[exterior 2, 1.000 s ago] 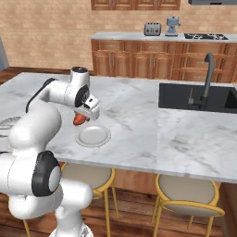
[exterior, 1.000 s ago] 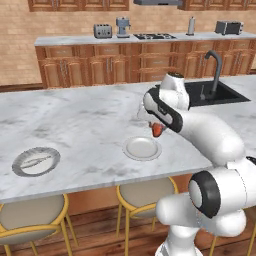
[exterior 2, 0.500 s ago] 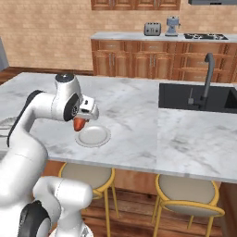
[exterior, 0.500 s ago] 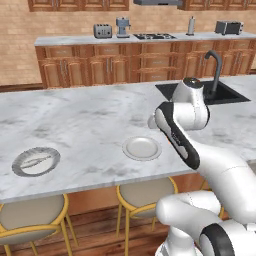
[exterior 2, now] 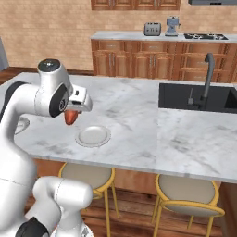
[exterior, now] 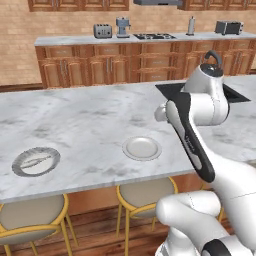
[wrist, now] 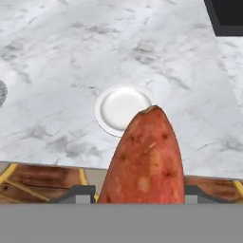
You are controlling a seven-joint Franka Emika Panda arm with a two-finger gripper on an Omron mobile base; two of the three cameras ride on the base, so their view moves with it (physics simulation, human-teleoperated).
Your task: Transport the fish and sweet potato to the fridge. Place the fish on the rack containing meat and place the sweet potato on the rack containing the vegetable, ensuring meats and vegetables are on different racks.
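The sweet potato sits clamped in the gripper, jaws partly closed around it – the hand view has it up close, reddish-orange, tapered tip pointing away from the camera, the fingertips showing on either side of its base. In the right base view the tuber hangs below the hand, up in the air off the marble island counter, just left of and above the empty white plate. The left base view does not give the grip: the arm's own forearm covers the hand there.

The left base view has what the others lack – the fish, pale and slender, lying in a grey patterned plate far to the left of the white plate on the same counter, well apart from it. In the hand view only a sliver of that grey plate shows at the left edge, left of the white plate, which lies just beyond the tuber's tip.

To the right of the white plate, a black sink with a dark faucet is sunk in the counter. Yellow-framed stools stand under the counter's near edge. Behind, a wooden cabinet run carries a toaster and a coffee machine.
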